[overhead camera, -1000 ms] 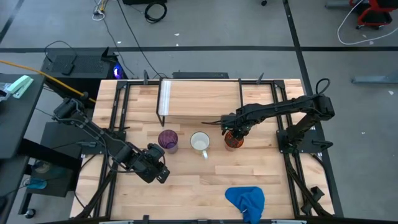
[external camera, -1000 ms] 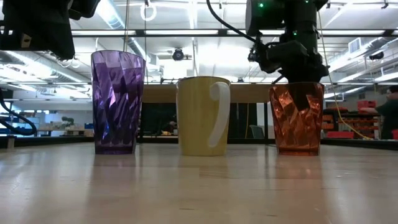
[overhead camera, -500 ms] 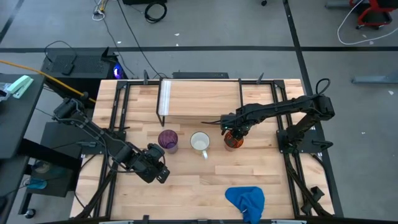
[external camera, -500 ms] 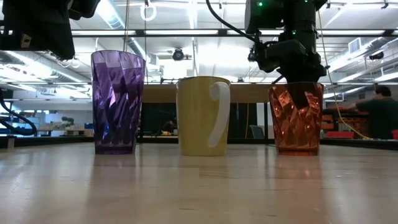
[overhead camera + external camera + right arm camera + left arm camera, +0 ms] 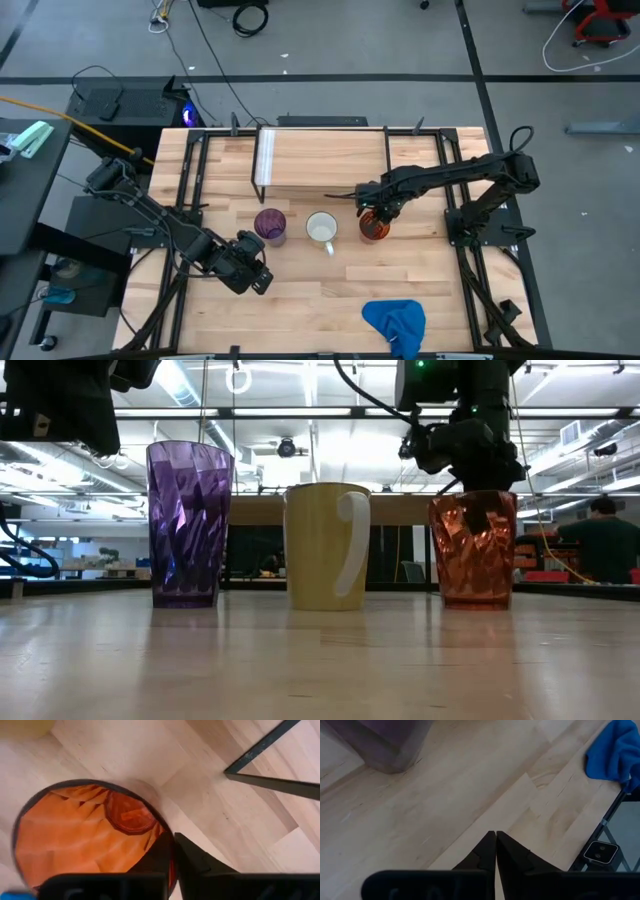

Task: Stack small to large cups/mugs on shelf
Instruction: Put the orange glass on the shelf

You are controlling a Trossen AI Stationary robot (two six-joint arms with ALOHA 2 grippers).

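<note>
A: Right gripper [image 5: 377, 212]?
B: Fingers pinched on the rim of the orange cup [image 5: 473, 550], one inside, one outside. Cup's at the right end of the row, just in front of the shelf [image 5: 322, 158].

A: Is it off the table?
B: No, going by the low view.

A: The others?
B: Yellow mug [image 5: 321, 229] in the middle, purple tumbler [image 5: 269, 224] at the left end, both upright on the tabletop [image 5: 330, 290].

A: Left gripper [image 5: 496, 851]?
B: Fingers pressed together, holding nothing, hanging low over bare wood near the tumbler. Blue cloth [image 5: 396, 323] at the front edge.
</note>
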